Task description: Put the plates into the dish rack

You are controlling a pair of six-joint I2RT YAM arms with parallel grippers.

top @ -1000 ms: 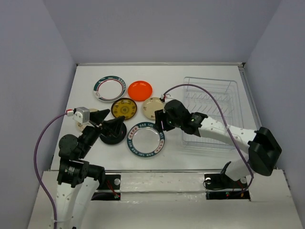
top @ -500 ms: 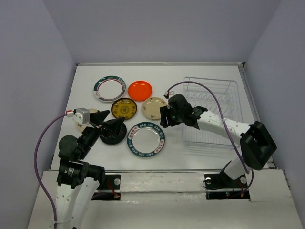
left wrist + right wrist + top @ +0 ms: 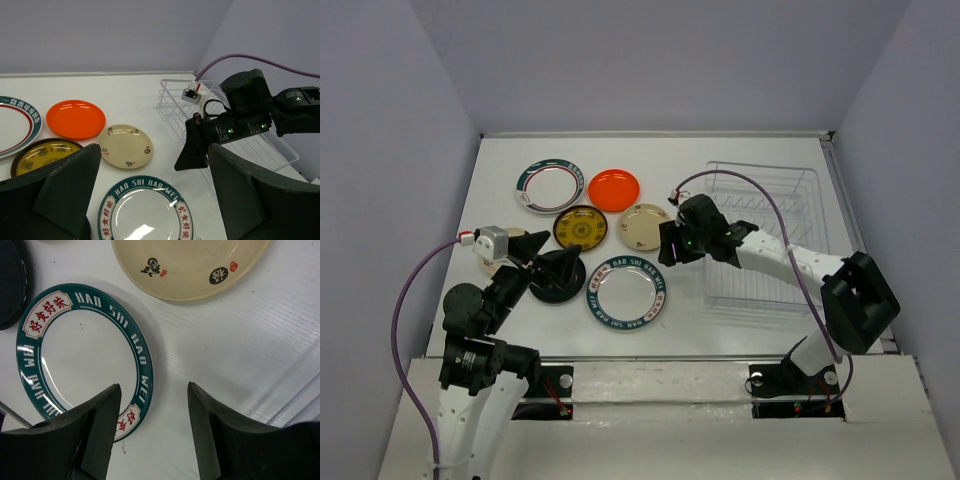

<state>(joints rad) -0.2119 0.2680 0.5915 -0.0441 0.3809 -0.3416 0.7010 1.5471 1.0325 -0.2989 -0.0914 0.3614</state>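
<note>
The left hand is held high over the left side of the counter. Its two fingers are spread wide and hold nothing. Just to its right, the teal plate lies flat. White letters on the rim say "HAO SHI HAO WEI", with red Chinese signs in little cream boxes.

The right hand hangs over that plate's right edge, fingers apart and empty. It looks like the nearer hand for this plate. The plate is round, so any edge should do.

Just past it lies the cream plate, with small black and red marks too tiny to read. The dish rack is on the right, and no plates are in it yet.
</note>
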